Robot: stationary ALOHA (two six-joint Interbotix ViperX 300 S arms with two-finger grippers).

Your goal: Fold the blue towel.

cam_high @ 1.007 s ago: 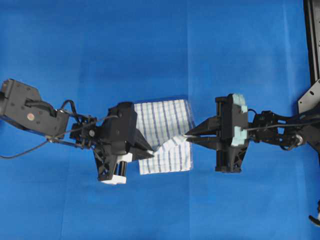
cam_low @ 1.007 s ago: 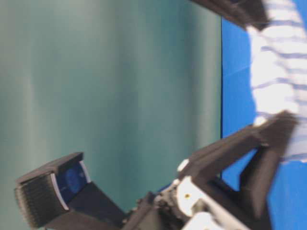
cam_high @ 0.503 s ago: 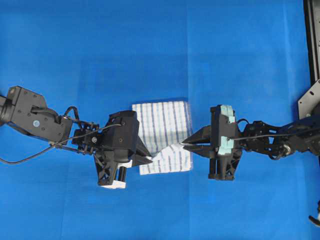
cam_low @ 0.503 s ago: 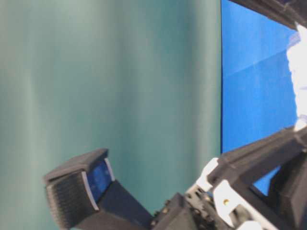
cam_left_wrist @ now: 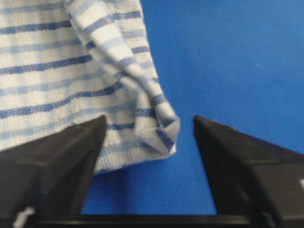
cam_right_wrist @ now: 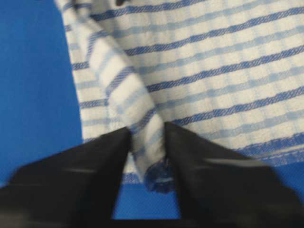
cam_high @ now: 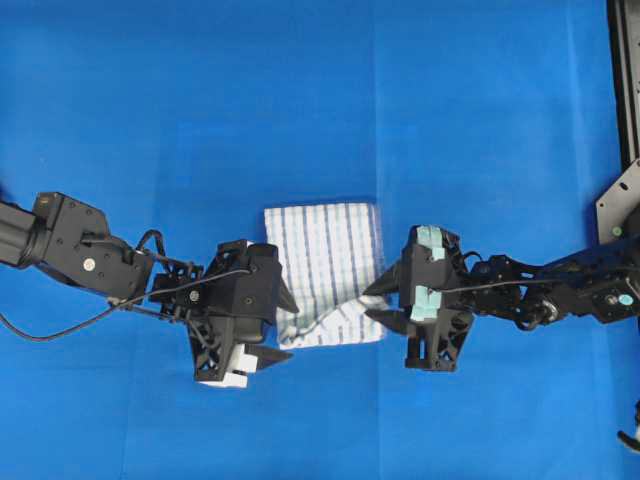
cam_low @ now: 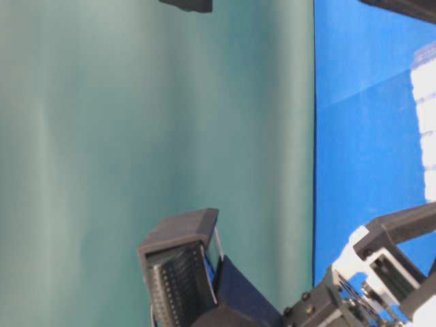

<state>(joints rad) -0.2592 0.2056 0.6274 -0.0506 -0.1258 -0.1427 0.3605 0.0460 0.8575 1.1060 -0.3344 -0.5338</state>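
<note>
Left tool (cam_left_wrist: 148, 124) has just spread wide, dropping its corner of the white woven blue-striped towel (cam_high: 325, 260) on the blue-covered desk (cam_high: 200, 120). Right tool (cam_right_wrist: 146, 135) loosening, corner still between its jaws. Fold laid; release under way.

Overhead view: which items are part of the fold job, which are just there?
Job:
- blue towel, striped, lower edge rumpled
- left gripper, at its lower-left corner
- right gripper, at its lower-right corner

Just there:
- blue table covering
- black frame, right edge

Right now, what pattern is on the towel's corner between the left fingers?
White weave with thin dark-blue and light-blue stripes on the blue towel; clearest in the left wrist view.
</note>
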